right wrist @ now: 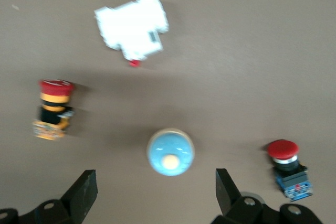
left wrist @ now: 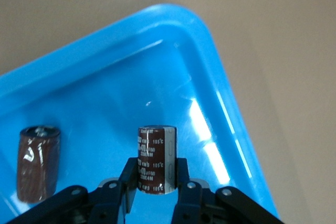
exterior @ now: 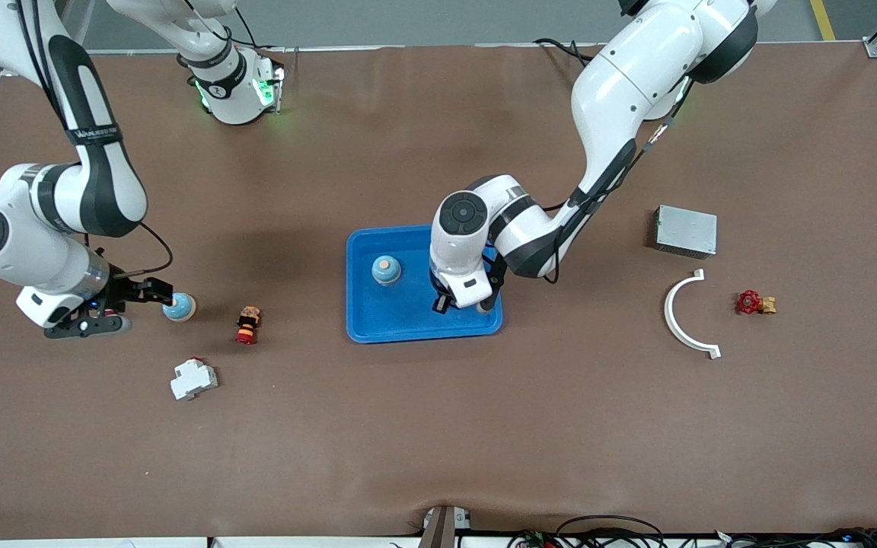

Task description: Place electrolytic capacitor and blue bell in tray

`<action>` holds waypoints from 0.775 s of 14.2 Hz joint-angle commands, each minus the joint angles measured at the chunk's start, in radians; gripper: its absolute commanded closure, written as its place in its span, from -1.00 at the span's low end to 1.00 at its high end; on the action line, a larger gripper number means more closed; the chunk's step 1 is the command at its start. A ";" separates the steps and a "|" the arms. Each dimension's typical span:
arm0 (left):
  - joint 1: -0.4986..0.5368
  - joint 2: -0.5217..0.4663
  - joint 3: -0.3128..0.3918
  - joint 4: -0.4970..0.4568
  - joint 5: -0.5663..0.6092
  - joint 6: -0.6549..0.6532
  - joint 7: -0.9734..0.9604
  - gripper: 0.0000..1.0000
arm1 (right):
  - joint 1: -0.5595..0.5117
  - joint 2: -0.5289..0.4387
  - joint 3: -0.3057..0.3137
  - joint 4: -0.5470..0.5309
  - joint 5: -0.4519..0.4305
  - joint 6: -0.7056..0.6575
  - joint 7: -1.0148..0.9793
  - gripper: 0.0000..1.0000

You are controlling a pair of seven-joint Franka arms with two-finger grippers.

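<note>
The blue tray [exterior: 417, 332] lies mid-table. A blue bell [exterior: 386, 269] with a cream top stands in it. My left gripper [exterior: 460, 304] is down in the tray at the corner toward the left arm's end. In the left wrist view it [left wrist: 156, 182] is shut on a brown electrolytic capacitor [left wrist: 156, 158] over the tray floor [left wrist: 105, 93]. A second brown capacitor [left wrist: 38, 162] lies in the tray beside it. A second blue bell [exterior: 179, 307] stands on the table toward the right arm's end. My right gripper [exterior: 158, 293] is open beside it, and it [right wrist: 156, 192] hovers with the bell [right wrist: 170, 151] just ahead of its fingertips.
A red-and-yellow emergency button [exterior: 248, 325] and a white breaker [exterior: 193, 378] lie near the second bell. A red push button [right wrist: 287, 169] shows in the right wrist view. A grey metal box [exterior: 686, 230], a white curved piece [exterior: 688, 316] and a red valve [exterior: 751, 303] lie toward the left arm's end.
</note>
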 commanded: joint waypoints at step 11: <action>0.142 -0.222 0.024 0.022 -0.074 -0.245 0.375 -1.00 | -0.053 0.060 0.032 -0.227 0.084 0.448 -0.073 -1.00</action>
